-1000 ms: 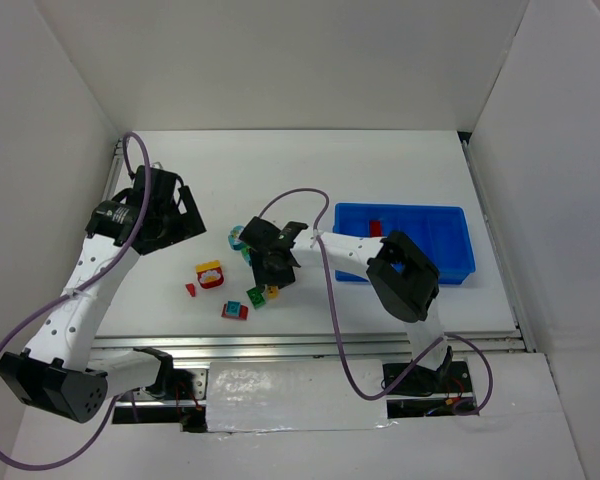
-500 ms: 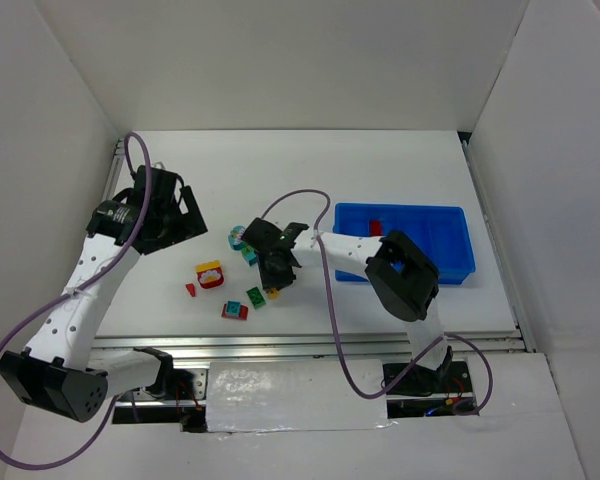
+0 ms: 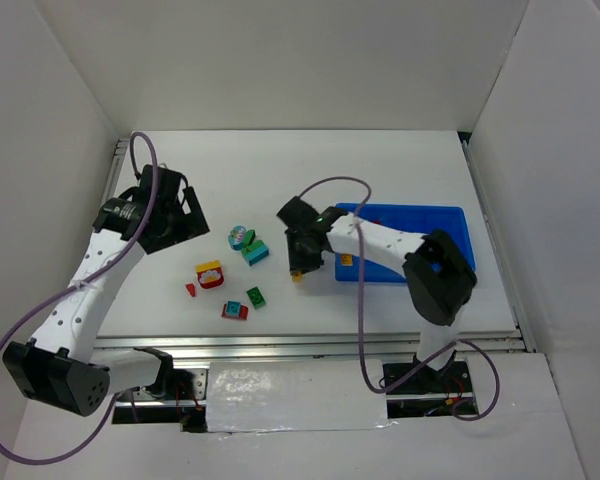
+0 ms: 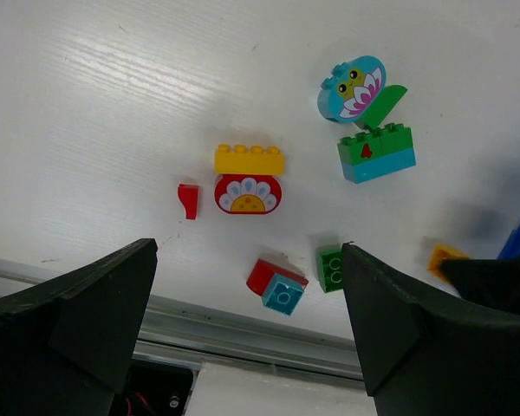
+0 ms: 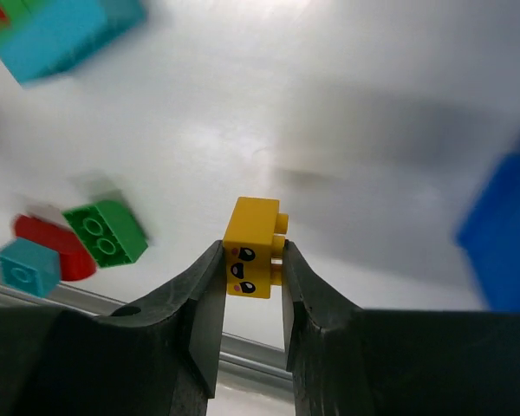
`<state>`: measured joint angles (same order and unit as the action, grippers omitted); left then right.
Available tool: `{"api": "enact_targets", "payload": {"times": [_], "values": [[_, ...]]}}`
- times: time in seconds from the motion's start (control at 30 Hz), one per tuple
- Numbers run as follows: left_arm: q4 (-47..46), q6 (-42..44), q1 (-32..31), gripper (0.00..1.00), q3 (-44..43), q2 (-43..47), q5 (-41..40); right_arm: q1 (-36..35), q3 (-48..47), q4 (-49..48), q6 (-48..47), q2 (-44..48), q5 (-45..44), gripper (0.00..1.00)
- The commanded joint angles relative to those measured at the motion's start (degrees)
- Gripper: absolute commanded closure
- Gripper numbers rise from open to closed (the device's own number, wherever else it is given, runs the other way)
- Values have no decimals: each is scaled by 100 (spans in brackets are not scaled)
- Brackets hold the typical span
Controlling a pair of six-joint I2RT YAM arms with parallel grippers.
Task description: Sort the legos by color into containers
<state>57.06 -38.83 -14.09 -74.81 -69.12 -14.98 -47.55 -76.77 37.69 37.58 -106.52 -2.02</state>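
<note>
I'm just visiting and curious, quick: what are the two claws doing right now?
Left gripper: open, holding nothing.
Right gripper: closed on a yellow lego.

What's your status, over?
Right gripper shut on yellow brick, just short of blue tray. Left gripper open, empty. Nothing seen blocking the tray.

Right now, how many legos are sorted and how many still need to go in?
Only just begun. The blue tray looks mostly bare, though the right arm hides part. The right tool pinches a yellow brick beside the tray, not over it. Six pieces wait on the table: flower brick, green-and-teal brick, yellow-and-red brick, small red piece, red-and-teal brick, green brick.
</note>
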Motion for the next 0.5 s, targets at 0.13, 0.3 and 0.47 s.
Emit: {"api": "enact_targets", "payload": {"times": [0.13,0.3,0.47], "values": [[-160,77,73,0,-104,-601,-391,1256,74,467,-638,1607,-658,100],[-151,103,73,1,-236,-1164,-655,1986,189,450,-910,1626,-800,100],[-81,112,73,2,-534,-1683,-690,2285,-13,502,-1095,1266,-695,100]]}}
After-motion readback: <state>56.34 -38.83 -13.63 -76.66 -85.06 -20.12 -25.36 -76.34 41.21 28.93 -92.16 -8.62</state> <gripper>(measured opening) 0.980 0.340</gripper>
